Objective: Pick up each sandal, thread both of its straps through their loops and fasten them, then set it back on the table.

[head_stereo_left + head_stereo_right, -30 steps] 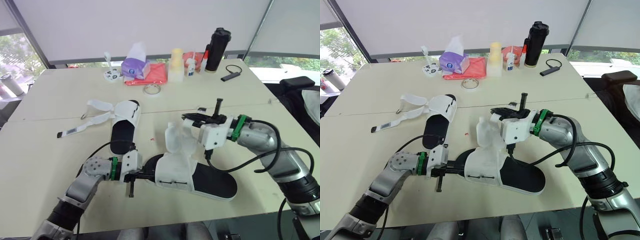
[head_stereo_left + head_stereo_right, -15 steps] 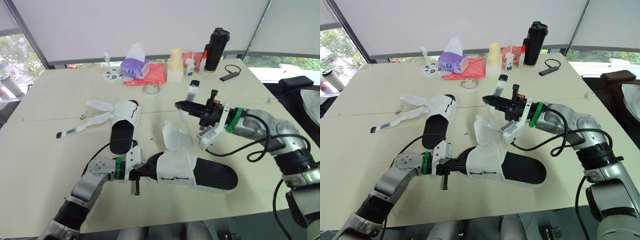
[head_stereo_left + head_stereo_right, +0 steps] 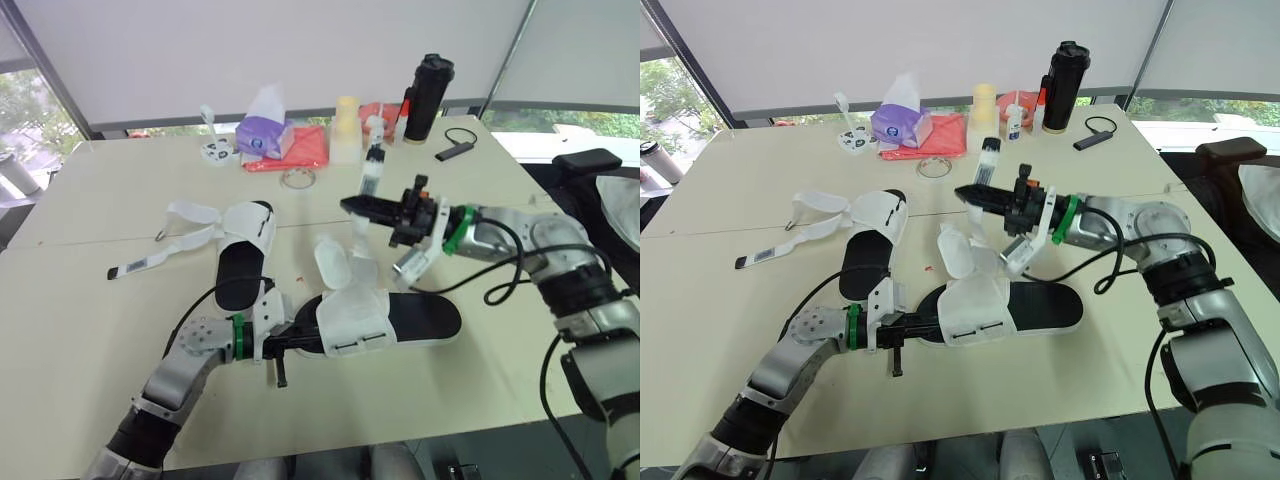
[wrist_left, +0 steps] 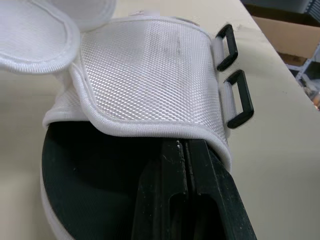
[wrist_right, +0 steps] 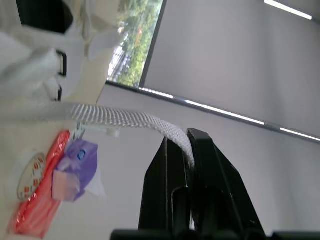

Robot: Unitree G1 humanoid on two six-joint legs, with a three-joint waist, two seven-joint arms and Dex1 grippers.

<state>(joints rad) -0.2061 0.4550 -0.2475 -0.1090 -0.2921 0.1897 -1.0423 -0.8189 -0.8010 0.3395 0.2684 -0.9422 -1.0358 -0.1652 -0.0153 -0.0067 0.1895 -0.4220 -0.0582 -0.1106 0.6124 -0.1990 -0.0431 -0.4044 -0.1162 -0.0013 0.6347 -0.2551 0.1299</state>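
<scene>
A black-soled sandal [image 3: 420, 318] with a white upper [image 3: 352, 318] lies at the near middle of the table. My left gripper [image 3: 305, 338] is shut on its end under the upper; the fingers [image 4: 186, 167] are pressed together there, beside two black loops [image 4: 239, 98]. Above the sandal my right gripper [image 3: 352, 206] is shut on a white woven strap [image 5: 125, 119], which rises from the upper, and the strap's end [image 3: 374, 165] sticks up past the fingers. The second sandal [image 3: 243, 255] lies to the left with its straps [image 3: 192, 214] loose and spread on the table.
Along the far edge stand a purple tissue pack [image 3: 262, 133], a red cloth [image 3: 303, 150], a pale bottle [image 3: 346, 128] and a black bottle [image 3: 426, 84]. A tape roll [image 3: 297, 178] and a small black device [image 3: 453, 150] lie nearer. A tagged strip [image 3: 131, 268] lies at the left.
My right gripper has risen and swung toward the far left with the strap, drawing it up and taut. The near sandal has turned and slid a little. My left gripper keeps its hold.
</scene>
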